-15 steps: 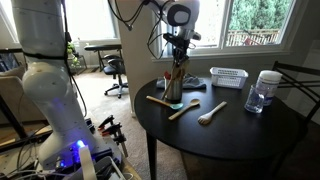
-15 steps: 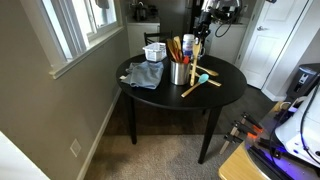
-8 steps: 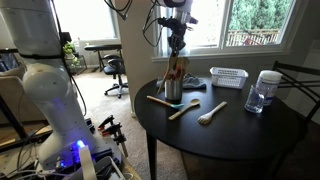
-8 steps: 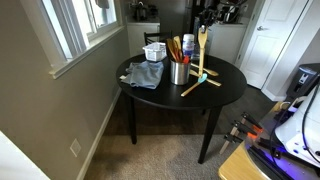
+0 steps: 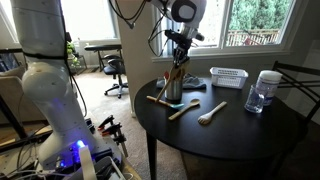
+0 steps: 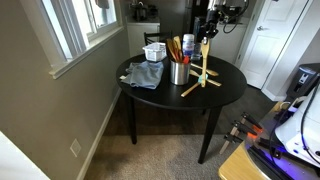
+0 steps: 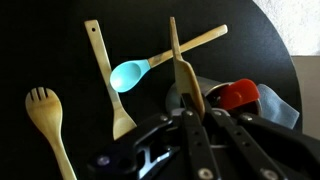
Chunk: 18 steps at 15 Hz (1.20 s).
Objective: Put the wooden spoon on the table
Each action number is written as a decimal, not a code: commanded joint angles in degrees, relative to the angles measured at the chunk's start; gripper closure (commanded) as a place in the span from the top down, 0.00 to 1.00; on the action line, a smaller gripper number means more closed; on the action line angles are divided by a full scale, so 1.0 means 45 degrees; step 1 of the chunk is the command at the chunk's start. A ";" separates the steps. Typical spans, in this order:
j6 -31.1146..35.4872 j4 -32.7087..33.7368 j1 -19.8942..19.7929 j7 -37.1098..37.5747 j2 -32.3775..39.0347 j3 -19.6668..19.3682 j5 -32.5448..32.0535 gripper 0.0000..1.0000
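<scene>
- We are seeing the wooden spoon (image 7: 186,82) hanging upright, its broad brown head up in the gripper (image 7: 192,120) and its thin straight handle pointing down at the surface (image 7: 60,40).
- The gripper is closing narrowly on the spoon's head, with a dark finger pressing on each side.
- The spoon is hanging just beside the shiny metal cup (image 6: 180,72); we cannot tell whether its tip is touching the surface.
- A blue-headed spoon (image 7: 130,73), a pale wooden spoon (image 7: 99,55) and a forked wooden spoon (image 7: 45,110) are lying flat on the round, matte black surface.
- A white slatted basket (image 5: 228,76), a clear jar (image 5: 266,90) and a grey-blue cloth (image 6: 145,75) are also sitting on it.
- Daylight is coming through a window (image 5: 265,25), and beige carpet (image 6: 150,150) is covering the floor.
</scene>
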 commanded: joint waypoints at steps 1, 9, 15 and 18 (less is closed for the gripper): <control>-0.0117 0.0039 -0.0303 0.0034 0.0565 -0.0059 0.0379 0.06; -0.0160 0.0192 -0.0351 0.0862 0.0965 -0.0216 -0.0062 0.10; -0.0252 0.0277 -0.0308 0.1577 0.1033 -0.0253 -0.0155 0.56; -0.0267 0.0304 -0.0284 0.1731 0.1036 -0.0245 -0.0194 0.74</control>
